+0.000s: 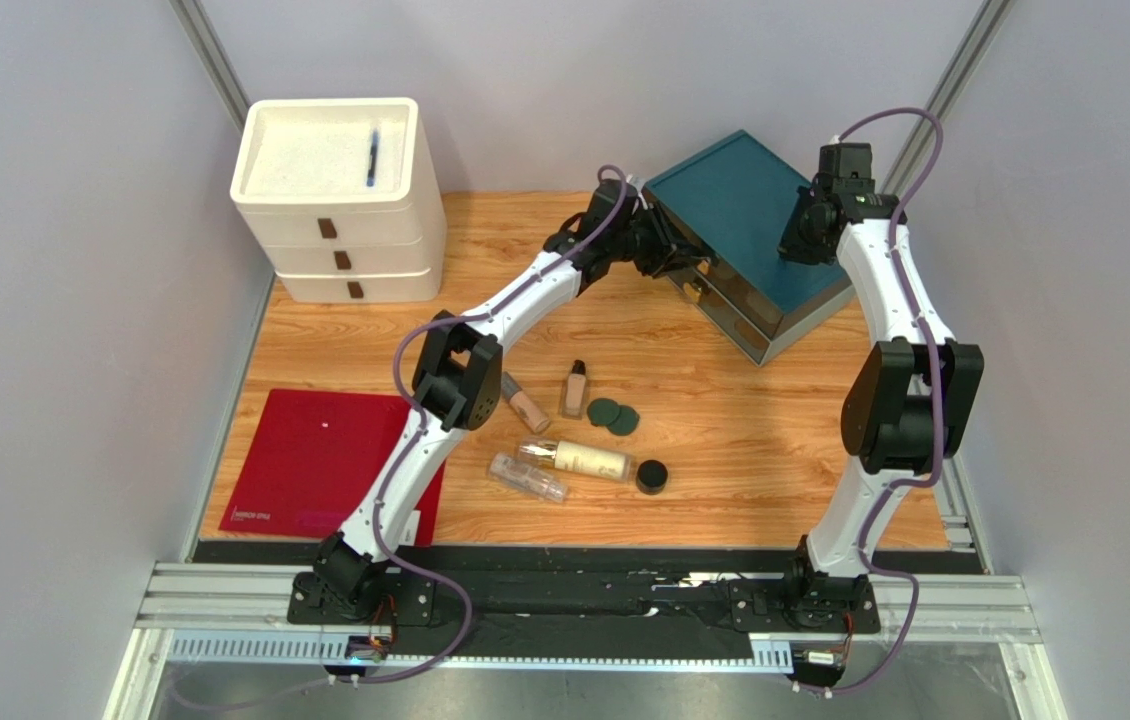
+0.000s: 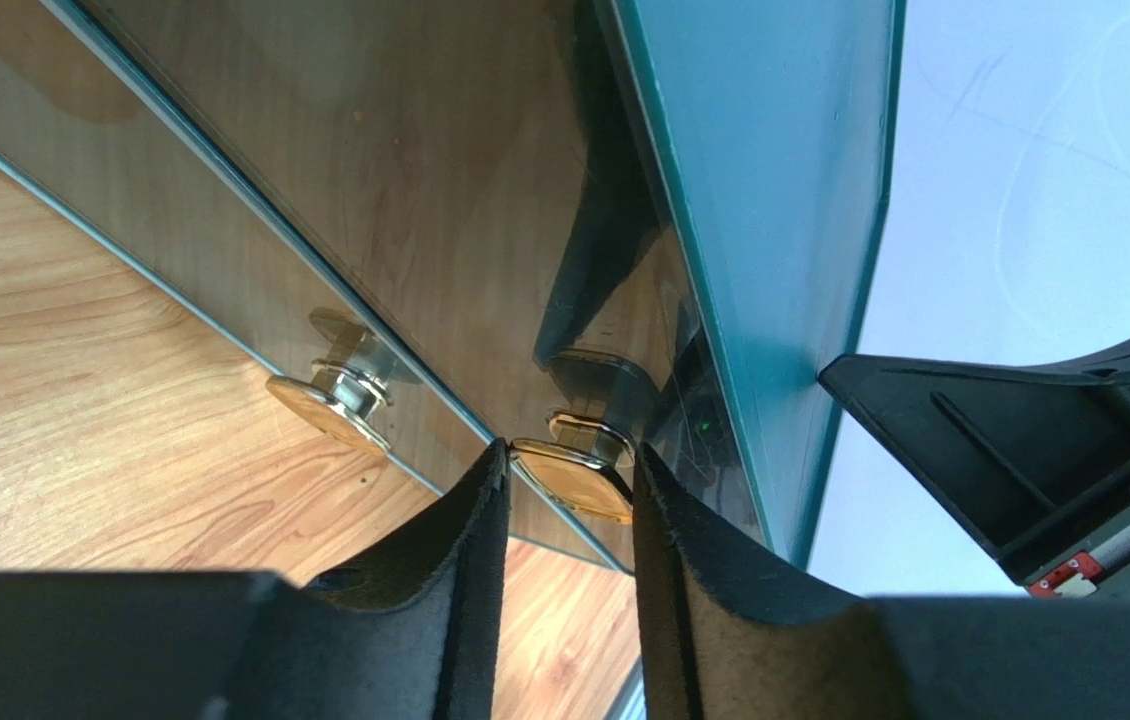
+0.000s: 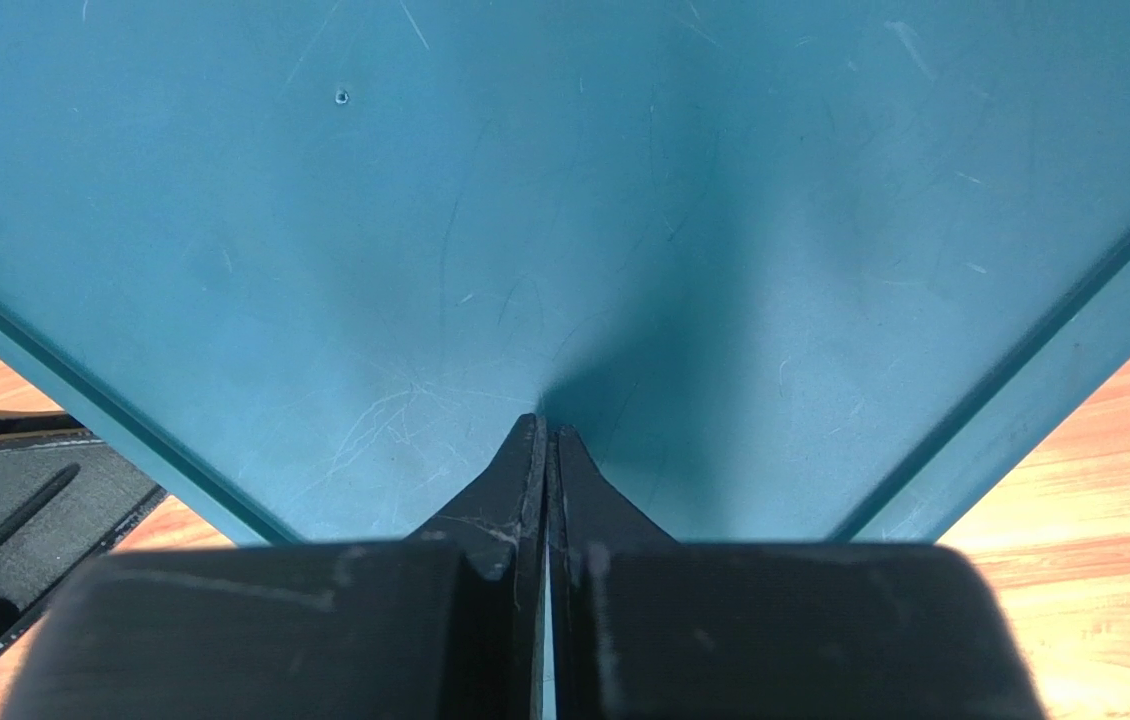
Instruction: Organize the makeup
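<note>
The makeup lies on the wood table in the top view: two beige foundation bottles [image 1: 526, 405] [image 1: 574, 387], two dark-green discs [image 1: 604, 408] [image 1: 624, 422], a cream gold-necked bottle [image 1: 580, 459], a clear bottle [image 1: 526, 479] and a black round jar [image 1: 652, 476]. My left gripper [image 1: 676, 258] is far from them, at the front of the teal drawer box [image 1: 737, 195]. In the left wrist view it [image 2: 568, 465] is closing on a gold drawer knob [image 2: 574, 477]. My right gripper [image 1: 800, 240] is shut and empty, its tips [image 3: 544, 428] touching the box's teal top [image 3: 526, 195].
A second gold knob [image 2: 328, 408] sits on the mirrored drawer front below. A white three-drawer unit [image 1: 338, 188] stands at the back left with a blue pen [image 1: 373, 155] on top. A red mat [image 1: 319, 458] lies at the front left.
</note>
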Controlling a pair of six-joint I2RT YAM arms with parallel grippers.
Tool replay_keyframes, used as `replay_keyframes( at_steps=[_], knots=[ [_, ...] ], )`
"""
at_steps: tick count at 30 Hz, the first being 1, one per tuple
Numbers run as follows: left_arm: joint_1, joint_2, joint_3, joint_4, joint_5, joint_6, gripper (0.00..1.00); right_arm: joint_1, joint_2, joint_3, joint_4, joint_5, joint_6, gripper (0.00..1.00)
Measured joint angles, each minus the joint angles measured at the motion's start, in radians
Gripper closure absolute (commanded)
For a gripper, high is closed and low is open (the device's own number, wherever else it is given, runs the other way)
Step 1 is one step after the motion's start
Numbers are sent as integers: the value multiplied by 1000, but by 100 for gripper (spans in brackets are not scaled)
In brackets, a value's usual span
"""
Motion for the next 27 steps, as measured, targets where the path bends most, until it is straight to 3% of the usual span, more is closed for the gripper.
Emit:
replay_keyframes(
  at_steps=[6,14,27],
  knots=[
    [-3,0,14,-27,-16,19,83,0,-3,-8,9,-2,-3,100],
    [-6,-19,-12,-31,-34,66,85,0,-7,-17,17,-3,-3,100],
    [22,-282,-373,-60,-61,167,83,0,-10,-21,21,-6,-8,100]
  ],
)
